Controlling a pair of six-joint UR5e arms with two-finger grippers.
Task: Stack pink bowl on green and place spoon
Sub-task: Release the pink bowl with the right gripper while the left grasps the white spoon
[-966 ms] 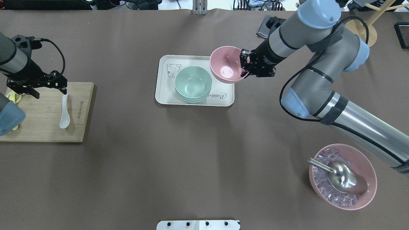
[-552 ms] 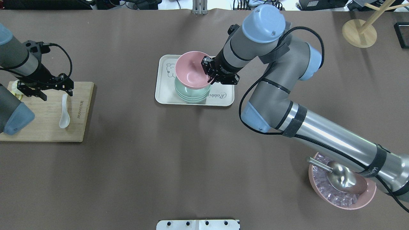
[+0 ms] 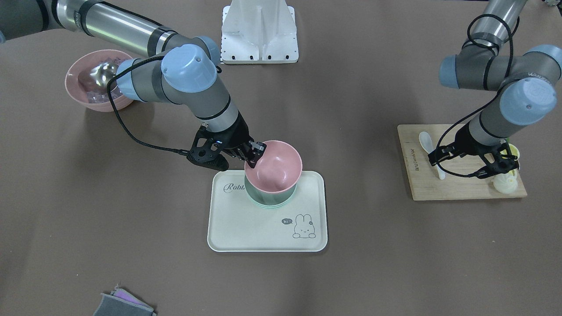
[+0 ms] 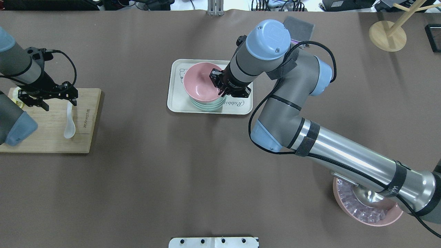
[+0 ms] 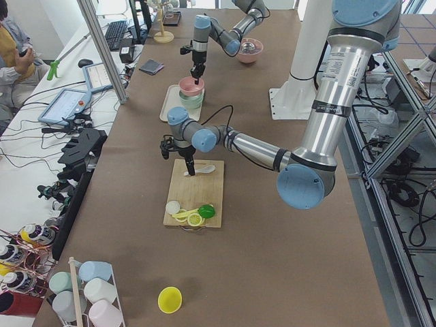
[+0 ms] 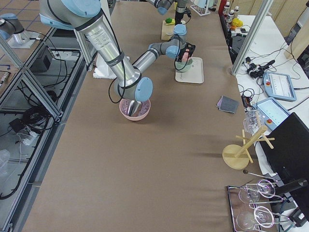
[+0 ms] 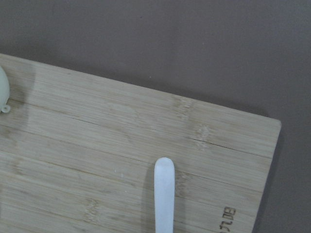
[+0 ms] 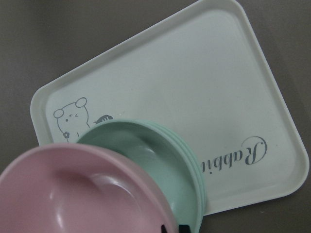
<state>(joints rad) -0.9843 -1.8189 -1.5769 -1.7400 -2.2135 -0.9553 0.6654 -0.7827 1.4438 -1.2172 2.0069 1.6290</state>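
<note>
The pink bowl point(image 4: 200, 86) point(image 3: 274, 169) is held by its rim, slightly tilted, right over the stack of green bowls point(image 4: 211, 105) point(image 3: 268, 201) on the white tray point(image 4: 241, 106) point(image 3: 246, 228). I cannot tell if it touches the stack. My right gripper point(image 4: 219, 86) point(image 3: 253, 154) is shut on the bowl's rim. The right wrist view shows the pink bowl point(image 8: 73, 194) overlapping the green bowls point(image 8: 160, 160). The white spoon point(image 4: 70, 124) point(image 3: 428, 145) point(image 7: 164, 194) lies on the wooden board point(image 4: 48, 137). My left gripper point(image 4: 61, 104) point(image 3: 459, 166) is open above the spoon's handle end.
A pink bowl of ice point(image 4: 368, 210) with a metal scoop point(image 3: 94, 83) stands under my right arm. Yellow and white items point(image 3: 505, 182) lie on the board's far end. A grey cloth point(image 4: 299, 24) point(image 3: 123, 305) and a wooden stand point(image 4: 387, 34) are at the far side.
My right arm carried the pink bowl left from beside the tray to over the green bowls and lowered it. My left gripper stayed open over the spoon handle, shifting only slightly.
</note>
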